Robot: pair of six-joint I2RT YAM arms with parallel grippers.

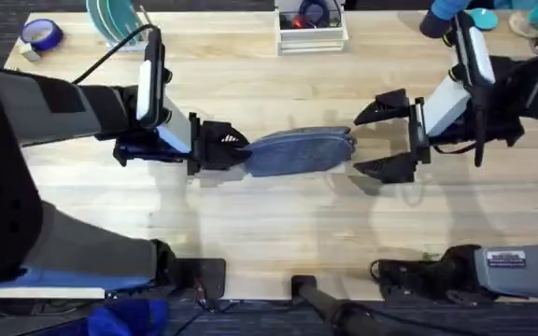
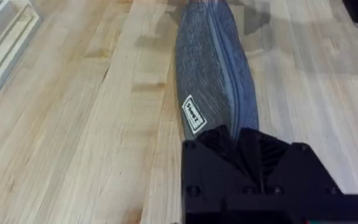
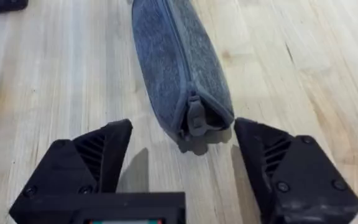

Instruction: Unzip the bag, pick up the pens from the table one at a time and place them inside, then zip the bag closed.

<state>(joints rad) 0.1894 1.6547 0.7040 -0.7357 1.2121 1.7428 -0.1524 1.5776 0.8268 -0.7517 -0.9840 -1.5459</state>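
The blue-grey bag (image 1: pixel 302 152) lies lengthwise at the middle of the table (image 1: pixel 269 233), its zipper closed. My left gripper (image 1: pixel 236 149) is shut on the bag's left end; in the left wrist view the black fingers (image 2: pixel 229 146) pinch the fabric of the bag (image 2: pixel 213 74) just below its white label. My right gripper (image 1: pixel 381 138) stands open at the bag's right end. In the right wrist view that gripper (image 3: pixel 184 134) has one finger on either side of the bag's (image 3: pixel 173 62) tip, where the zipper pull (image 3: pixel 194 115) hangs. The pens are out of view.
A white wire tray (image 1: pixel 312 28) stands at the back centre, also seen as the tray (image 2: pixel 5 43) in the left wrist view. A blue tape roll (image 1: pixel 41 35) and teal plates (image 1: pixel 115 19) sit at the back left. Bare wood lies in front of the bag.
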